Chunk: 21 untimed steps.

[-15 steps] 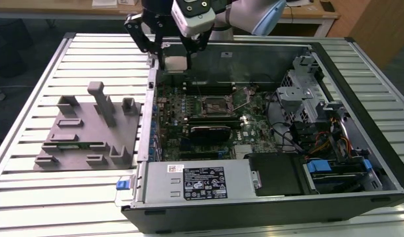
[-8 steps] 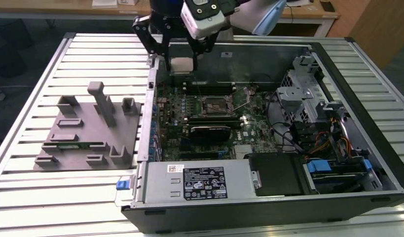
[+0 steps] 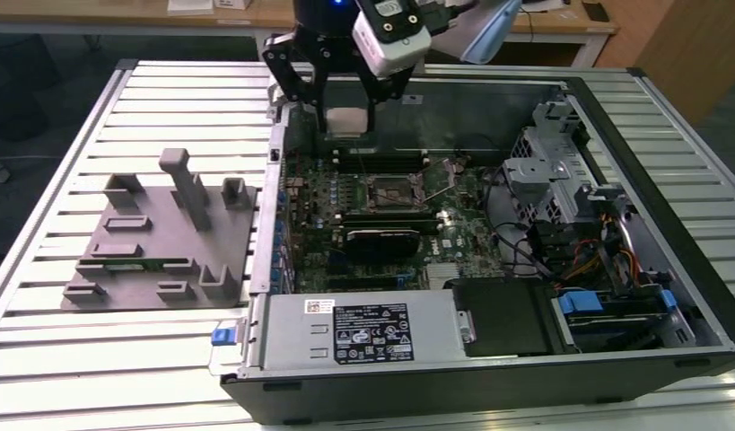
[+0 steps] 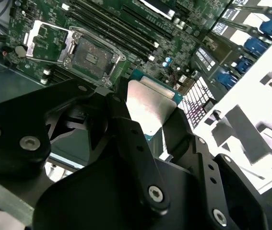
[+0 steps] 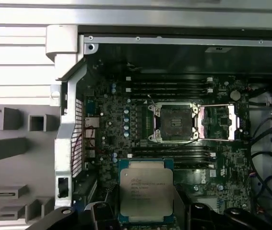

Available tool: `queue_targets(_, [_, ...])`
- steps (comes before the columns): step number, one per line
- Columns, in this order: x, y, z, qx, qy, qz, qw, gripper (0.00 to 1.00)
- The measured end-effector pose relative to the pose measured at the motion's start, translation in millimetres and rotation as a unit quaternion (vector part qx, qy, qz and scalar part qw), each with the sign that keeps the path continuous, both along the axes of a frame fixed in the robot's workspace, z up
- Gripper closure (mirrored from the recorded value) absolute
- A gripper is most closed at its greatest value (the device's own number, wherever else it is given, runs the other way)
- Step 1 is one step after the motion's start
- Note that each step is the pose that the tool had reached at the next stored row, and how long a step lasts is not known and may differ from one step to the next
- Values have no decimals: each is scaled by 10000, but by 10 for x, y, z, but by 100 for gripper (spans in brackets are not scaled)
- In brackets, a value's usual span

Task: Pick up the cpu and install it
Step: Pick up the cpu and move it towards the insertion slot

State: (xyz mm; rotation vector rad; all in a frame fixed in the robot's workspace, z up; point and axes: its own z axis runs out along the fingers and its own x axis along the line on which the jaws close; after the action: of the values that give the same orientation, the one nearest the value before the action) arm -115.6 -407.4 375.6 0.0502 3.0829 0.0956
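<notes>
The black 2-finger claw point(image 3: 346, 109) is clamped on 2 opposite edges of the flat square silver-lidded cpu point(image 5: 145, 189), suspended above the green motherboard point(image 3: 463, 224) inside the open black computer case point(image 3: 487, 395). The metal-framed socket point(image 5: 174, 123) lies open and empty nearby. Judged light, rigid and fragile: grip edges only.
</notes>
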Motion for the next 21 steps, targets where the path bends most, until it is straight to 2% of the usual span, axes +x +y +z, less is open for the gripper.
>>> queue_targets(21, [432,0,-144,0,12,0,10000,46])
